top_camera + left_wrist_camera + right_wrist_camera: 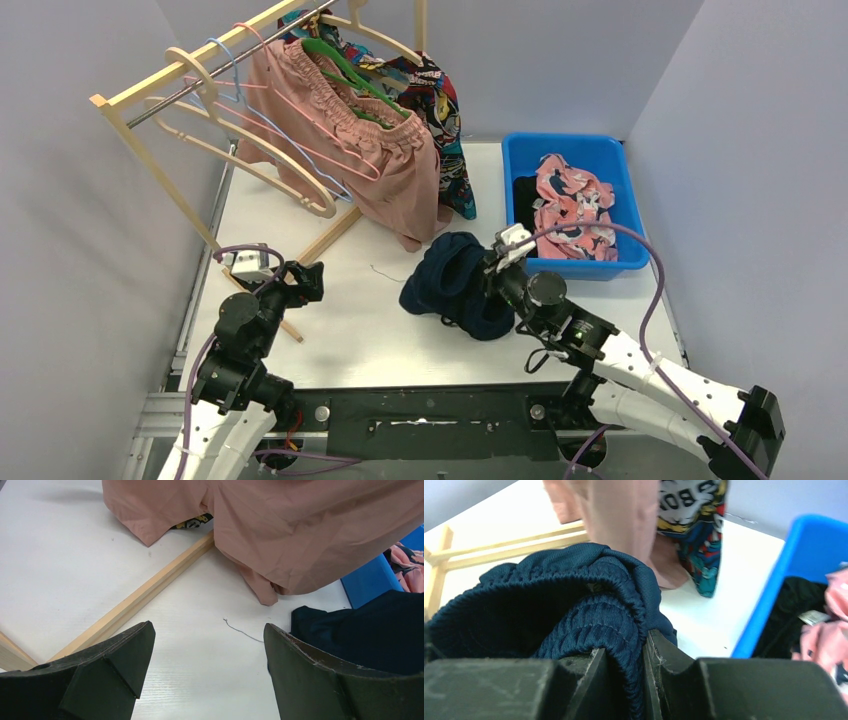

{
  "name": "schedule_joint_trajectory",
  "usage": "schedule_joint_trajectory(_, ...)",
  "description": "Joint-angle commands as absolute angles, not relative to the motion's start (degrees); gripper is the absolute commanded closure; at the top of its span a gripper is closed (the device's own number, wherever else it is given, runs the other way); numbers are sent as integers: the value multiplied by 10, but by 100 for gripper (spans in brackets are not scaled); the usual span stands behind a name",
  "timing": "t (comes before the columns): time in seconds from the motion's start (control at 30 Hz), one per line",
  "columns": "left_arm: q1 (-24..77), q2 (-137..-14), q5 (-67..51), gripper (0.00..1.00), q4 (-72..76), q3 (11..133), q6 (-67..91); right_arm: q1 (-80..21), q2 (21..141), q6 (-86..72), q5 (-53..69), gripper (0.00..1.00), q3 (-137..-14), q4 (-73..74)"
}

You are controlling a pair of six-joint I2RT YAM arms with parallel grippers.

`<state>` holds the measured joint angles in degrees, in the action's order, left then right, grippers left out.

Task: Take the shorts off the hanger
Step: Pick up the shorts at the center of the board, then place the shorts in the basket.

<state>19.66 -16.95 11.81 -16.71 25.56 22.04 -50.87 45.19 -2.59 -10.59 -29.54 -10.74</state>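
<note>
My right gripper (492,272) is shut on the elastic waistband of the plain navy shorts (455,283), which hang from it over the table left of the bin; in the right wrist view the navy shorts (574,605) fill the space in front of the gripper (626,650). The dusty pink shorts (365,155) and the comic-print shorts (445,120) hang on hangers on the wooden rack (160,85). The pink printed shorts (572,210) and the black shorts (525,195) lie in the blue bin (520,145). My left gripper (305,278) is open and empty near the rack's foot, shown wide open in its wrist view (210,650).
Several empty hangers (260,150) hang on the rack's left end. The rack's wooden base bar (135,600) crosses the table in front of my left gripper. A loose thread (242,631) lies on the table. Grey walls close in both sides.
</note>
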Motion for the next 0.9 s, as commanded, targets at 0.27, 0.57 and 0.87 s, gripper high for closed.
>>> schedule_joint_trajectory(0.27,195,-169,114,20,-139,275,220,-450,465,-227,-261,100,-419,-5)
schedule_joint_trajectory(0.57,195,-165,112,20,-136,273,219,-382,463,-269,-259,100,-503,58)
schedule_joint_trajectory(0.87,196,-171,102,20,-128,270,218,-338,578,-84,-317,100,-774,138)
